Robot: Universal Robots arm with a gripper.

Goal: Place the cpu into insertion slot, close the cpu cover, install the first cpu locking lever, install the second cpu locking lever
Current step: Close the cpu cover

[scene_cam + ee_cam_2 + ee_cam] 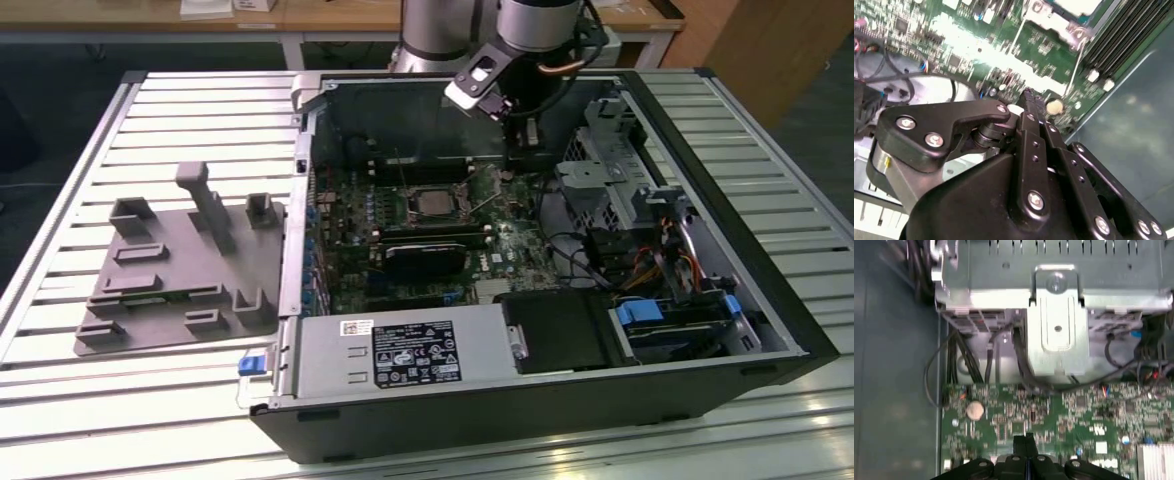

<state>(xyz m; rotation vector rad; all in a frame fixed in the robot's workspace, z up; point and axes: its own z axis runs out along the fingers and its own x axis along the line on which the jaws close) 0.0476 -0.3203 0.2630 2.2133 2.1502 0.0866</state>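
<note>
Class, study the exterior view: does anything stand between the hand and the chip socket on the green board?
Nothing visible does. The hand hangs over the board, to the exterior view's right of the socket and further back, with only low board parts between them.

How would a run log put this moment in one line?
end effector: shut, nothing seen held | over: motherboard, near coin battery | insertion slot: apart, toward the exterior view's left
</note>
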